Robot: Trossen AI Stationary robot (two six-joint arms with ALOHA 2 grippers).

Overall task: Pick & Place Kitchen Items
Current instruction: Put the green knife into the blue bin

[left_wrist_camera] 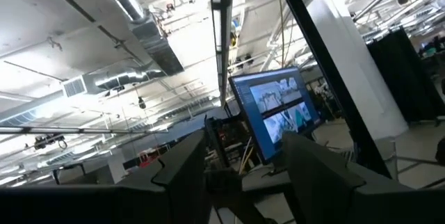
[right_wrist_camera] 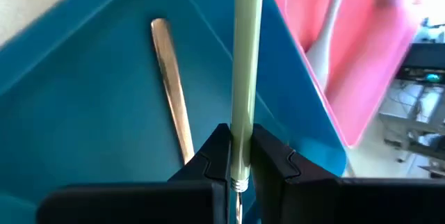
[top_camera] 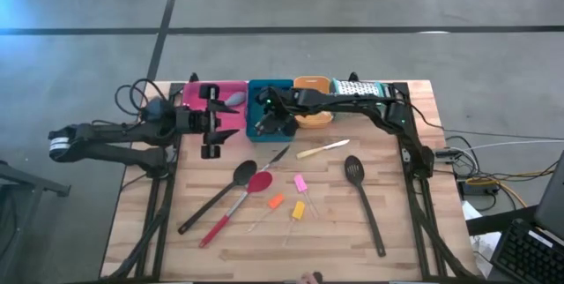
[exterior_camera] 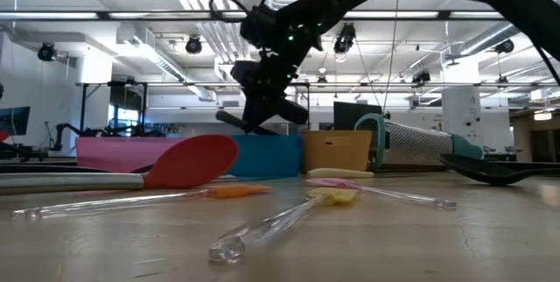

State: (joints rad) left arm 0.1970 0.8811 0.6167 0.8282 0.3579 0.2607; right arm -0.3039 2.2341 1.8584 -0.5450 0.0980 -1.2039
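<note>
The right arm reaches from the counter's 3 o'clock edge across toward 12 o'clock, elbow bent, wrist turned down. The right tool (right_wrist_camera: 240,161) hangs over the counter's far middle with its fingers pinched tight on a thin pale-green rod. The left arm comes in from 9 o'clock, lying nearly level. The left tool (top_camera: 211,121) sits raised just at 9 o'clock of the right one, fingers (left_wrist_camera: 184,175) spread apart, gripping nothing.
</note>
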